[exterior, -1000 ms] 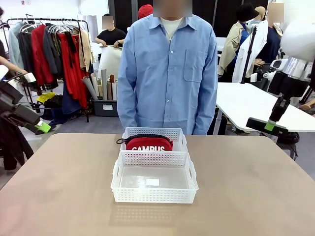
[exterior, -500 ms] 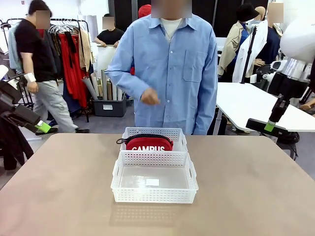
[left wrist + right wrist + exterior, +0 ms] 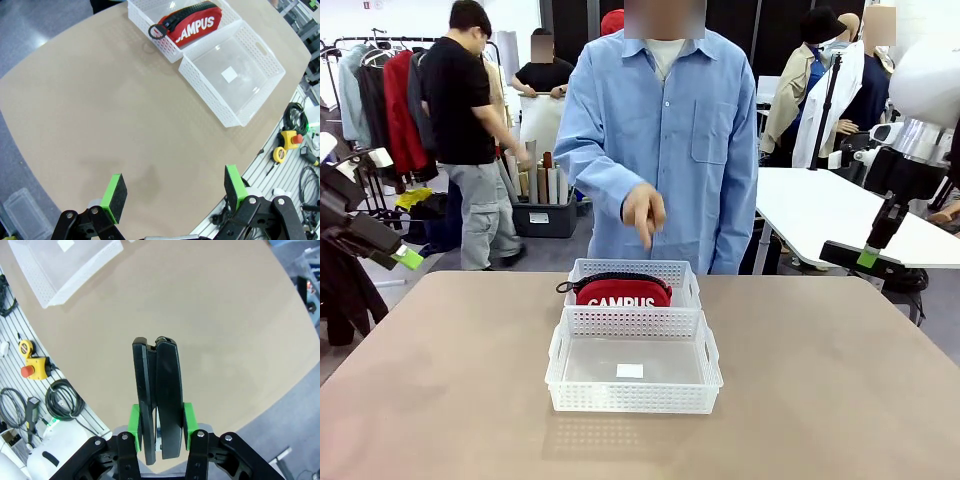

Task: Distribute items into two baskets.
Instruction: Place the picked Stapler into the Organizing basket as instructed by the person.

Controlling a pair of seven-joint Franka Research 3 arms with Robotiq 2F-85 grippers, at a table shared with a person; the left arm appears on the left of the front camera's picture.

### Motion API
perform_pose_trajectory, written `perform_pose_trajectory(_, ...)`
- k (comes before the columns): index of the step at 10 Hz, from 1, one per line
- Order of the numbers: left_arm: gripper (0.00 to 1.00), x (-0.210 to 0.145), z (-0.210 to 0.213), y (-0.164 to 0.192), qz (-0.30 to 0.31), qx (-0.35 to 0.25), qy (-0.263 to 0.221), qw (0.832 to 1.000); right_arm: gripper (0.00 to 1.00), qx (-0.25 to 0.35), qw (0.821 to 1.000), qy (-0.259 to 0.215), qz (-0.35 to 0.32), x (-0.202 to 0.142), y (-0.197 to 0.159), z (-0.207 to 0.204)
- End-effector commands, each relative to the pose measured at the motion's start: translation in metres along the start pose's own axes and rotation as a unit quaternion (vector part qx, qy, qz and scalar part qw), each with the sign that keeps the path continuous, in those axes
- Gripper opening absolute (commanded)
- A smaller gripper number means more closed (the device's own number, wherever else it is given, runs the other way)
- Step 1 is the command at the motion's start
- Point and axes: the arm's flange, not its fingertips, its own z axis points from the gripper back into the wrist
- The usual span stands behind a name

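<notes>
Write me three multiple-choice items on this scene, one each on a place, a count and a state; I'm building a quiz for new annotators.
1. Where does the red CAMPUS pouch lie?
A. In the far basket
B. In the near basket
C. On the bare table

2. How many white baskets stand on the table?
A. One
B. Two
C. Three

3. What is the right gripper doing?
A. Open, holding nothing
B. Shut on the pouch
C. Shut on the black stapler

Key: 1 A, the pouch sits in the basket nearer the person. 2 B, two alike baskets stand end to end. 3 C, the green pads clamp the stapler in the right wrist view.
</notes>
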Motion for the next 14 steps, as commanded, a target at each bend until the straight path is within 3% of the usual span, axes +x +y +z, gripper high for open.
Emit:
perform_pose_trajectory(1, 1.00, 0.001, 0.002, 0.000, 0.002, 0.000, 0.004, 1.000, 0.01, -0.006, 1.000, 0.001, -0.003, 0.002, -0.001, 0.003)
perform_pose_trajectory(11, 1.00, 0.001, 0.002, 0.000, 0.002, 0.000, 0.004, 1.000, 0.01, 0.000, 1.000, 0.000, 0.000, 0.000, 0.000, 0.000)
perform_pose_trajectory(14, 1.00, 0.001, 0.002, 0.000, 0.002, 0.000, 0.004, 1.000, 0.01, -0.013, 0.999, 0.027, 0.015, 0.027, 0.024, -0.003)
